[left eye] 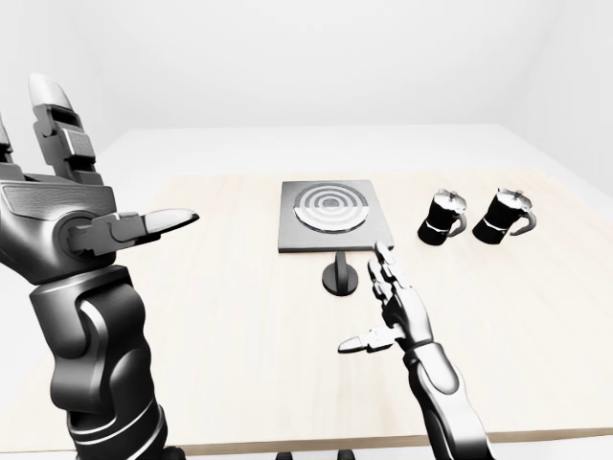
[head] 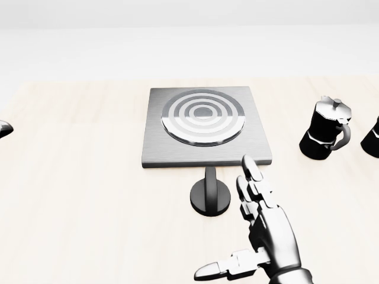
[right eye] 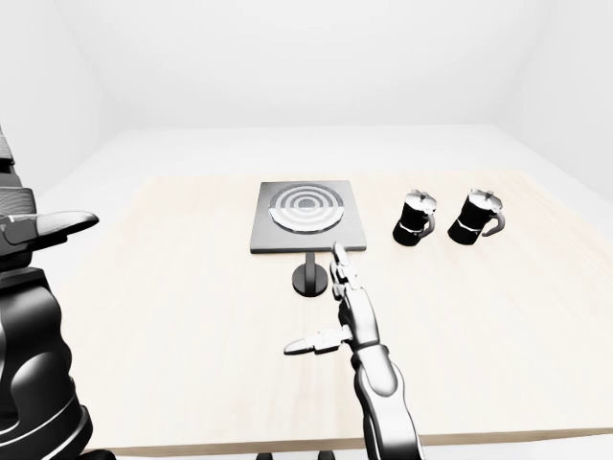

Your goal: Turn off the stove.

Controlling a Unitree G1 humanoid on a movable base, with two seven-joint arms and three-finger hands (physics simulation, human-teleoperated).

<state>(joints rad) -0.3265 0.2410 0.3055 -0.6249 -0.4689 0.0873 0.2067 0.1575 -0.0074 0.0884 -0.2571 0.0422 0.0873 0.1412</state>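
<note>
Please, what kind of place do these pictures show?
Probably a simulated kitchen test scene, bare and white-walled. A light wooden table carries a single-burner stove with its round black knob beside it, and two black moka pots at the view's right.
</note>
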